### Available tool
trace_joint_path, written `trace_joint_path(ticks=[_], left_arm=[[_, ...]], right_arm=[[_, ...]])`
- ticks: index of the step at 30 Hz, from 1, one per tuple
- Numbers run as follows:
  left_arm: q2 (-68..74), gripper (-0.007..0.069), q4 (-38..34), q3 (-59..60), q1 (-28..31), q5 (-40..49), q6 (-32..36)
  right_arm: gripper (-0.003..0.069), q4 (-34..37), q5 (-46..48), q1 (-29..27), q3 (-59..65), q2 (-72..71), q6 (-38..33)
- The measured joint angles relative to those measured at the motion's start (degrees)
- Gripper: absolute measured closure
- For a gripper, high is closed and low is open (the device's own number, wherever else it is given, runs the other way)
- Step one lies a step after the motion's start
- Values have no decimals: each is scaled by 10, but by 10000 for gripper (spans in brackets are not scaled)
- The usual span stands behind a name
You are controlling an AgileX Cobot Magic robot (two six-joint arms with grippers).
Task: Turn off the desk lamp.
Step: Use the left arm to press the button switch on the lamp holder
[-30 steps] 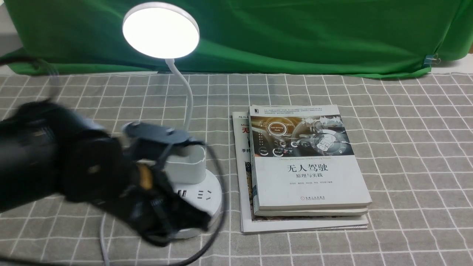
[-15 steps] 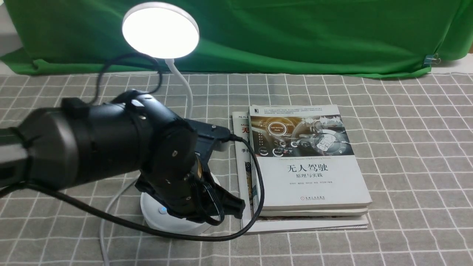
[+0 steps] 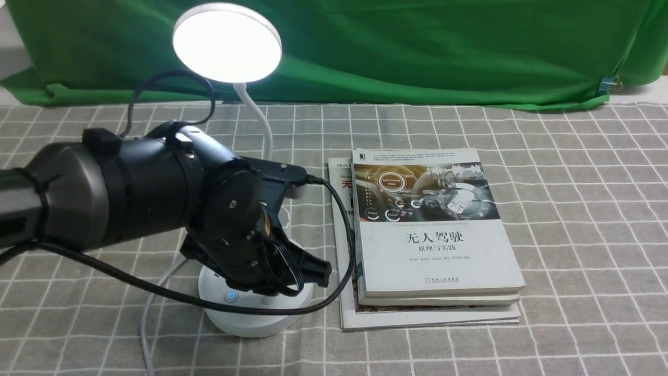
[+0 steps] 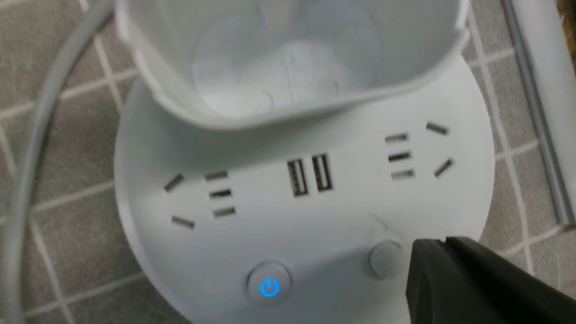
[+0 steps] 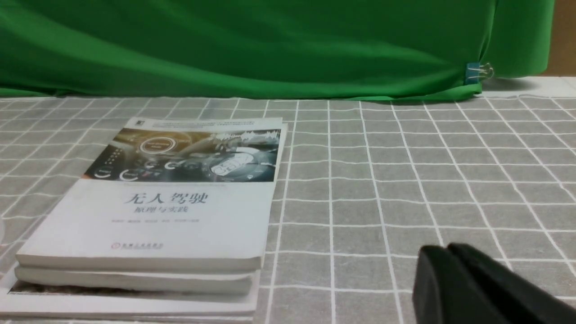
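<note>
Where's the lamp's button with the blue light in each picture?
Front view: the blue-lit button is low, left of the middle, on the lamp's round base.
Left wrist view: it's near the bottom edge, just left of the middle.
Right wrist view: it isn't there.
Shared landmark: the grey checked cloth shows in all three.

The round white disc head of the plastic desk lamp (image 3: 227, 44) is glowing, its face blowing out to featureless white. Above and beside it, the green cloth backdrop (image 3: 417, 52) is falling into soft dark folds. Well below the disc head, a small blue power symbol (image 4: 269, 287) is shining. The front view is staying mostly crisp; in the left wrist view, the grey curved cable (image 4: 33, 148) is blurring.
</note>
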Motion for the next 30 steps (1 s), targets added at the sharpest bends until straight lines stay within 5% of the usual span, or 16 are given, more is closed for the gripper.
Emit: trace_joint_path(ticks=[30], left_arm=[[1, 624, -4, -4, 4, 1, 1]], right_arm=[[622, 0, 0, 0, 0, 0, 0]])
